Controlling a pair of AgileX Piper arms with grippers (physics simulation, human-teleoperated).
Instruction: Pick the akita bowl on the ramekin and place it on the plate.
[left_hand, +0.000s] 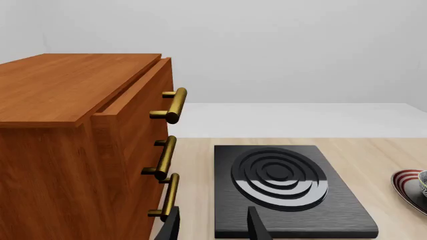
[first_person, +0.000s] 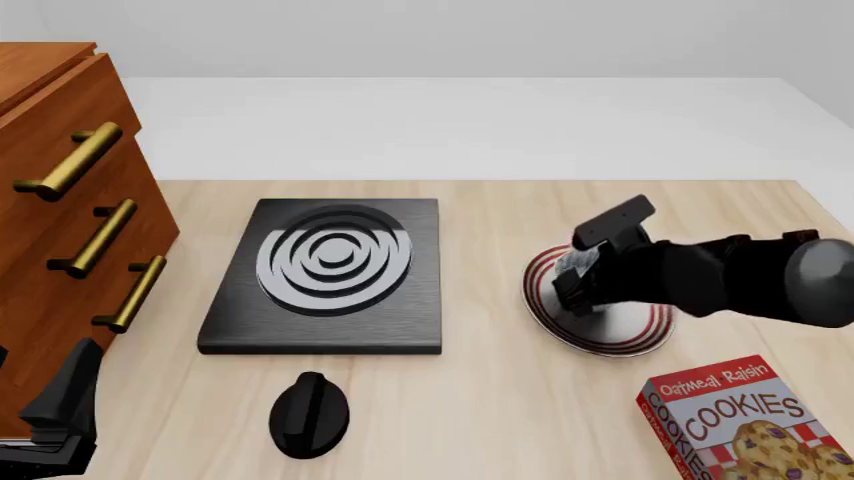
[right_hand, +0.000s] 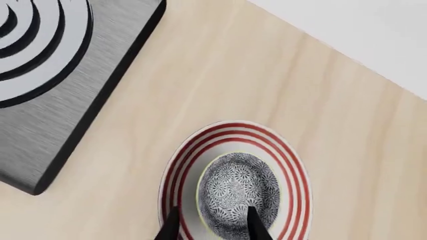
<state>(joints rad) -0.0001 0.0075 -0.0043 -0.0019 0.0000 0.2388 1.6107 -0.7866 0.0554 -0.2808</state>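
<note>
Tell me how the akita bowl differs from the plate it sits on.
The akita bowl is smaller than the plate and fits inside its rim. The bowl carries a fine black-and-white speckle that reads grey; the plate is white with thin red rings. The bowl is hollow and walled; the plate is nearly flat. Both are round, and the bowl rests on the plate's middle.

matte black right arm (first_person: 721, 275), thin black fingertips (right_hand: 253, 222)

Cabinet (first_person: 54, 200), slab (first_person: 334, 280), knob (first_person: 310, 413), cookies (first_person: 747, 420).
</note>
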